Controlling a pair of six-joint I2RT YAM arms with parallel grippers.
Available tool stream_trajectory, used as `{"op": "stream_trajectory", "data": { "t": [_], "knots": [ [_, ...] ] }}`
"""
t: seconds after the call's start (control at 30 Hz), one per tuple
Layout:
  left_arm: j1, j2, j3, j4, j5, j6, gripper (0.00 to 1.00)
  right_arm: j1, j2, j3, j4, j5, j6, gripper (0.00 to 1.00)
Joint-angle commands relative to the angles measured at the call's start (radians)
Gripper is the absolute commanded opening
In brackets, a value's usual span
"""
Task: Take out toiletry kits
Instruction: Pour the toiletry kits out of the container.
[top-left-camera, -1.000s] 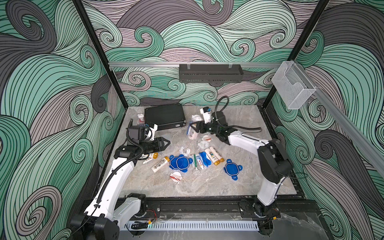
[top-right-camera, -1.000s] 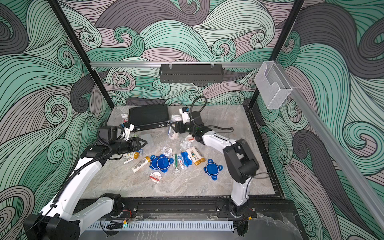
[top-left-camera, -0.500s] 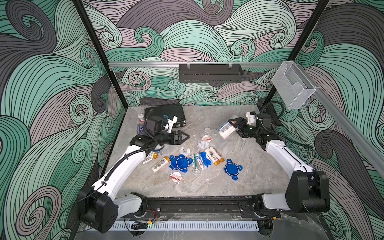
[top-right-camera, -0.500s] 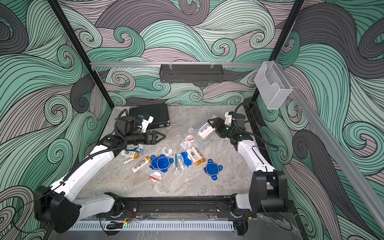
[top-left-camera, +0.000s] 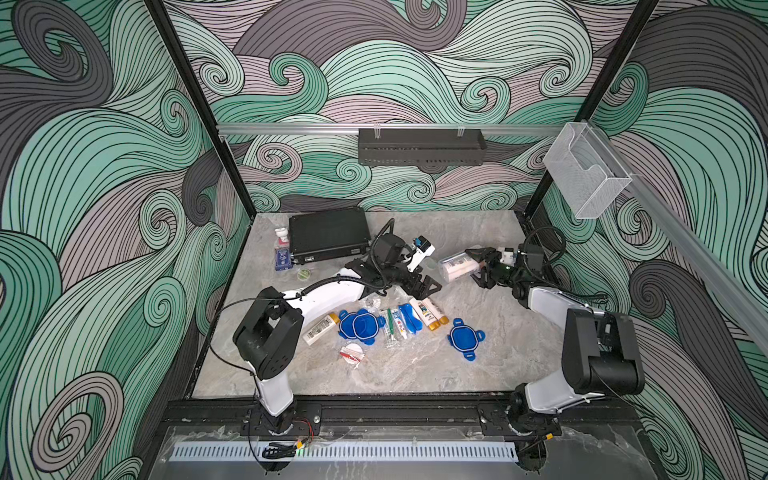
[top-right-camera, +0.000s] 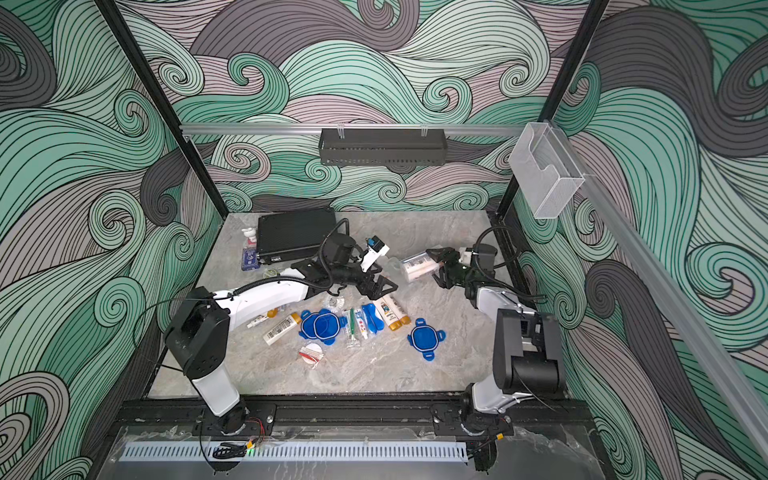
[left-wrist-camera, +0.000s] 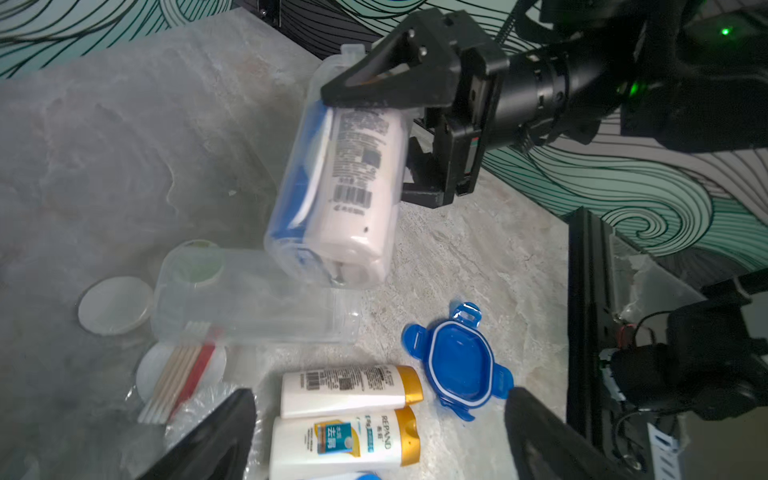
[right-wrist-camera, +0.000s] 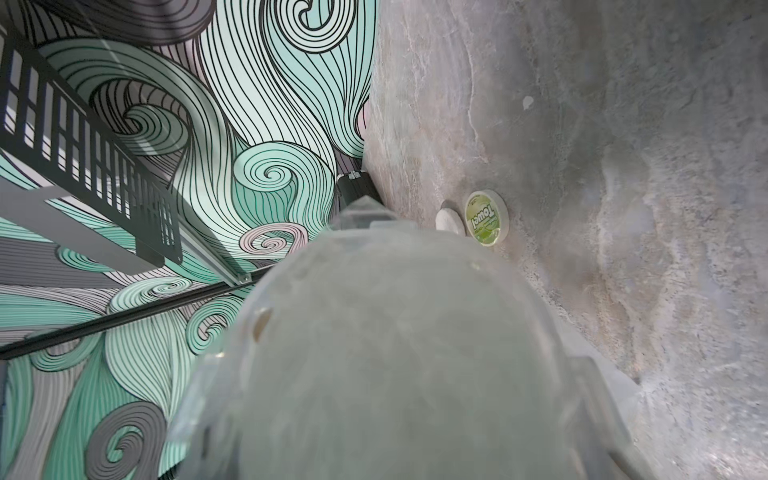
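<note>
Toiletry kit items lie spread in mid-table: two white bottles with gold caps (top-left-camera: 426, 313) (left-wrist-camera: 345, 390), a green toothbrush (top-left-camera: 390, 328), blue lids (top-left-camera: 359, 326) (left-wrist-camera: 457, 365) and a round white packet (top-left-camera: 352, 353). My left gripper (top-left-camera: 428, 286) (left-wrist-camera: 378, 444) hangs open high above the table near the two bottles, nothing between its fingers. My right gripper (top-left-camera: 478, 266) is shut on a clear container (top-left-camera: 455, 266) (left-wrist-camera: 336, 187) with a white bottle and something blue inside, held tilted above the table. That container (right-wrist-camera: 374, 353) fills the right wrist view and hides the fingers. An empty clear container (left-wrist-camera: 249, 299) lies beneath it.
A black ribbed case (top-left-camera: 328, 239) sits at the back left with a pump bottle (top-left-camera: 282, 253) and a green round disc (top-left-camera: 304, 273) beside it. A black shelf (top-left-camera: 419, 145) and a clear holder (top-left-camera: 582, 178) hang on the walls. A green towel disc (right-wrist-camera: 486, 218) lies on the table.
My left arm swung from the left side to mid-table and its gripper opened wide. My right arm carried the clear container from the centre toward the right.
</note>
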Motion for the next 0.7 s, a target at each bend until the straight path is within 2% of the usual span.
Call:
{"op": "stream_trajectory", "data": {
  "t": [0.0,0.03,0.17,0.27,0.4,0.57,0.67],
  "knots": [
    [0.004,0.034,0.002,0.170,0.009,0.108,0.99,-0.013,0.006,0.016,0.176,-0.089,0.106,0.51],
    [0.003,0.058,0.006,0.224,0.023,0.103,0.98,-0.016,0.017,0.018,0.195,-0.097,0.121,0.51],
    [0.003,0.169,0.134,0.151,0.038,0.130,0.98,-0.020,0.044,0.016,0.269,-0.121,0.190,0.52],
    [0.008,0.241,0.221,0.115,-0.020,0.129,0.98,-0.023,0.043,0.019,0.259,-0.131,0.187,0.53],
    [0.012,0.301,0.302,0.107,0.010,0.126,0.99,-0.023,0.043,0.015,0.250,-0.142,0.180,0.53],
    [0.016,0.383,0.424,0.049,0.050,0.090,0.99,-0.023,0.051,0.016,0.255,-0.151,0.182,0.54],
    [0.020,0.401,0.451,0.062,0.063,0.037,0.98,-0.025,0.059,0.015,0.250,-0.156,0.179,0.54]
  ]
}}
